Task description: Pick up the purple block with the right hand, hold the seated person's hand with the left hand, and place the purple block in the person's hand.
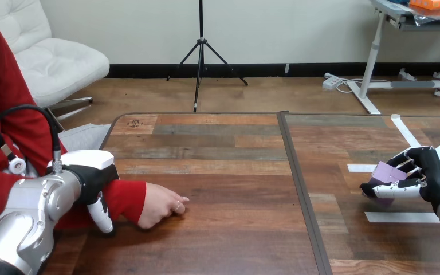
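My right hand hovers low over the right part of the table, shut on the purple block, which sticks out to the left between its thumb and fingers. The person's hand rests on the table at the left, loosely closed, knuckles pointing right, with a red sleeve behind it. My left hand sits against that red-sleeved forearm just behind the wrist, back upward. I cannot tell whether it grips the forearm. The two robot hands are far apart across the table.
White tape strips lie on the table under and beyond my right hand. A dark seam runs front to back down the table's middle. The wooden table is bare between the person's hand and the seam.
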Robot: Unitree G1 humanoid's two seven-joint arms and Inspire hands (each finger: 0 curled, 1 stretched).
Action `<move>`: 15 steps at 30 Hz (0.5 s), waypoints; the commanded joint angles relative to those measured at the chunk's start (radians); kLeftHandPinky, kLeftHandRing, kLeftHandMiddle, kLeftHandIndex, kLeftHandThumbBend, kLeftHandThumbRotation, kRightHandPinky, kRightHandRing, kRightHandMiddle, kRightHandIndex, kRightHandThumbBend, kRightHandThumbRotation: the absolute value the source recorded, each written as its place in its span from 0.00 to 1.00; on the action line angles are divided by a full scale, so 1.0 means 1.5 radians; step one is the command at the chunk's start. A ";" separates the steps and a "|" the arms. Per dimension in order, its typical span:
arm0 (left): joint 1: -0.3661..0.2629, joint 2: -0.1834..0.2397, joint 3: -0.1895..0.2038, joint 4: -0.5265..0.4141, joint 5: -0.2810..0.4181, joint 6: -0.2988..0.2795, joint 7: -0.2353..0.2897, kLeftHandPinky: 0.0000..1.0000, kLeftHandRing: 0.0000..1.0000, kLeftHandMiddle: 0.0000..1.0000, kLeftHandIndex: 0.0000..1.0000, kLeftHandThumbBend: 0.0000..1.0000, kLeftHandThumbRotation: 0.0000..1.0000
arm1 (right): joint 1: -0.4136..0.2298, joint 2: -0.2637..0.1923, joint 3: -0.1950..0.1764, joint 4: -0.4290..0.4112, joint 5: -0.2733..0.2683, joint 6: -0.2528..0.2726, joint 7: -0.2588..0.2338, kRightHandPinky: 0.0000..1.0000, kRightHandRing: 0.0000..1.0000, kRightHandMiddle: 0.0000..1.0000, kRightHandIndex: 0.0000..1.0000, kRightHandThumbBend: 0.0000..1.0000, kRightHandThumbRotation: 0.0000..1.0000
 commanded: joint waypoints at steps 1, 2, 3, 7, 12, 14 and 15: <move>-0.033 0.001 0.017 -0.012 -0.004 0.001 0.020 0.17 0.25 0.35 0.50 0.65 0.00 | -0.049 -0.001 -0.007 -0.036 0.008 -0.016 -0.017 0.40 0.44 0.49 0.48 0.82 0.00; -0.033 0.001 0.016 -0.012 -0.004 0.001 0.020 0.17 0.25 0.35 0.50 0.65 0.00 | -0.049 0.000 -0.007 -0.036 0.009 -0.016 -0.016 0.40 0.44 0.49 0.48 0.82 0.00; -0.034 0.001 0.017 -0.012 -0.006 0.002 0.019 0.17 0.25 0.35 0.50 0.65 0.00 | -0.049 0.000 -0.008 -0.038 0.009 -0.017 -0.016 0.40 0.44 0.49 0.48 0.82 0.00; -0.034 0.000 0.018 -0.011 -0.010 0.004 0.017 0.17 0.25 0.35 0.48 0.64 0.00 | -0.049 0.001 -0.007 -0.040 0.010 -0.017 -0.015 0.41 0.45 0.49 0.48 0.82 0.00; -0.035 0.003 0.018 -0.012 -0.016 -0.002 0.018 0.18 0.26 0.36 0.47 0.64 0.00 | -0.050 0.000 -0.005 -0.044 0.008 -0.017 -0.015 0.43 0.45 0.49 0.48 0.82 0.00; -0.035 0.003 0.019 -0.012 -0.019 -0.003 0.019 0.18 0.25 0.35 0.46 0.64 0.00 | -0.050 0.000 -0.005 -0.045 0.008 -0.018 -0.015 0.43 0.45 0.49 0.48 0.82 0.00; -0.035 0.003 0.020 -0.012 -0.022 -0.004 0.020 0.18 0.25 0.35 0.46 0.64 0.00 | -0.050 0.001 -0.006 -0.047 0.008 -0.019 -0.015 0.43 0.45 0.49 0.48 0.82 0.00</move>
